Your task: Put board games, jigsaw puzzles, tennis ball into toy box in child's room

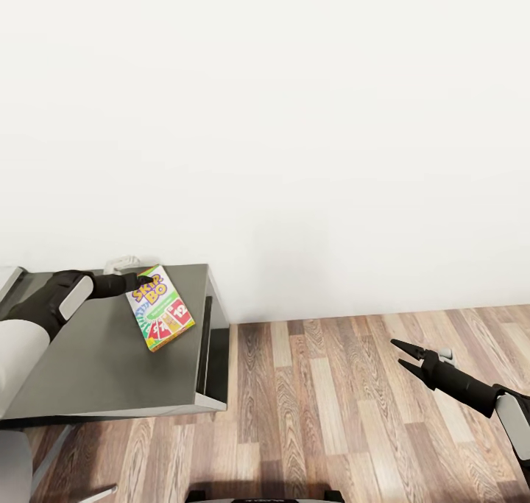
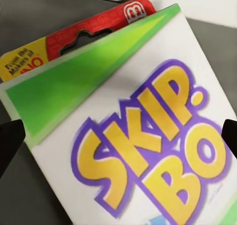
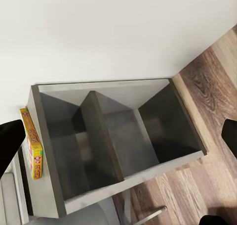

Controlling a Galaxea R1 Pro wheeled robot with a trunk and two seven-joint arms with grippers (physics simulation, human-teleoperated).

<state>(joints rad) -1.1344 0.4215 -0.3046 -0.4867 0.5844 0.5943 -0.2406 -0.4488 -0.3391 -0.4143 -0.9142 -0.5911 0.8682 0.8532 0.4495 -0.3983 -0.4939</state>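
Note:
One board game, the yellow-green "Skip-Bo" box [image 1: 160, 308] with red cards, lies flat on the dark grey side unit [image 1: 103, 370] of the table. My left gripper [image 1: 144, 279] hovers at the box's far corner, its jaws wide apart. Up close, the box's lettering [image 2: 148, 146] spans the gap between the two dark fingertips [image 2: 10, 143]. My right gripper [image 1: 409, 356] hangs open over the wood floor, well right of the unit, holding nothing. From its wrist camera the box [image 3: 33, 146] appears edge-on atop the unit. The toy box is out of view.
The side unit has open compartments [image 3: 123, 141] divided by panels, facing the plank floor [image 1: 346, 407]. A white wall [image 1: 294, 120] stands right behind it. A small white object [image 1: 129, 261] sits at the unit's back edge. A pale surface edge [image 1: 7, 278] shows far left.

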